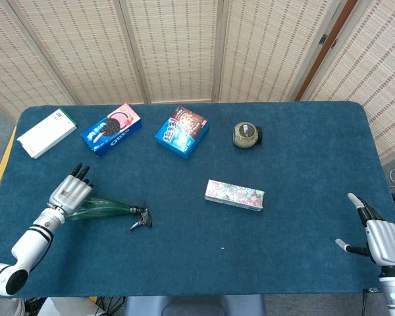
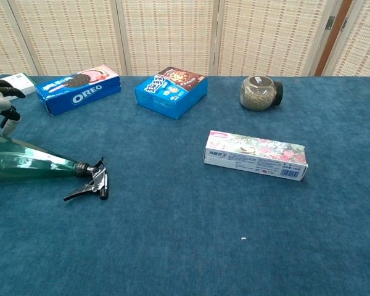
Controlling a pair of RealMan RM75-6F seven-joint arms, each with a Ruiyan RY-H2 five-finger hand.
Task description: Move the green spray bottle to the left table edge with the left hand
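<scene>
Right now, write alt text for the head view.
The left robot hand is just above a green spray bottle lying on its side near the blue table's left edge. The right robot hand rests open at the right.

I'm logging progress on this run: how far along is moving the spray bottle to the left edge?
Underway. Done: the left hand has reached the green spray bottle, which lies on its side, nozzle pointing right. Now: the bottle sits left of centre on the table, its base close to the left side. Left: the last stretch to the edge. The right hand rests idle at the far right.
</scene>
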